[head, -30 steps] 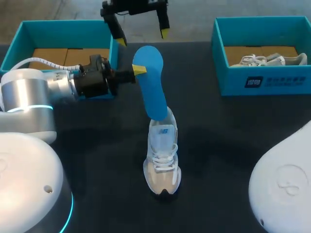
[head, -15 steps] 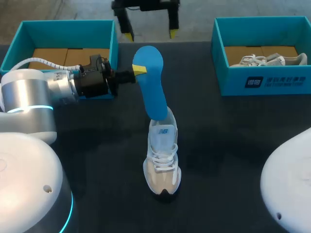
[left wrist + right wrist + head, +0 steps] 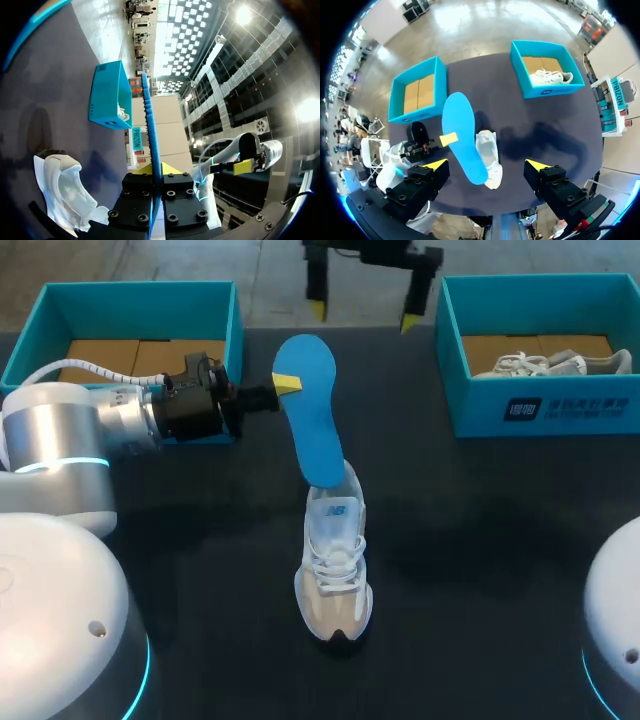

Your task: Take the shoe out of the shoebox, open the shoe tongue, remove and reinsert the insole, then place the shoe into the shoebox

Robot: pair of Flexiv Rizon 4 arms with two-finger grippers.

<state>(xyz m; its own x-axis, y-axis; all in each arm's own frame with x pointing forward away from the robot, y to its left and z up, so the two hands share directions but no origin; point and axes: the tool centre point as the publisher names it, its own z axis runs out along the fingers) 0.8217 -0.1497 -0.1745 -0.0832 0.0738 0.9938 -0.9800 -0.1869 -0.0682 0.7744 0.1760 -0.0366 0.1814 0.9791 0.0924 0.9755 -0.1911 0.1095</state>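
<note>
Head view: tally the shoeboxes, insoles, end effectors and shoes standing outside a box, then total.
Shoeboxes: 2
Insole: 1
End effectors: 2
Shoe outside a box: 1
Total: 6

The dark table (image 3: 480, 540) bears a white shoe (image 3: 335, 570) at its middle — plus a left shoebox (image 3: 140, 287) and a right shoebox (image 3: 560, 405).
</note>
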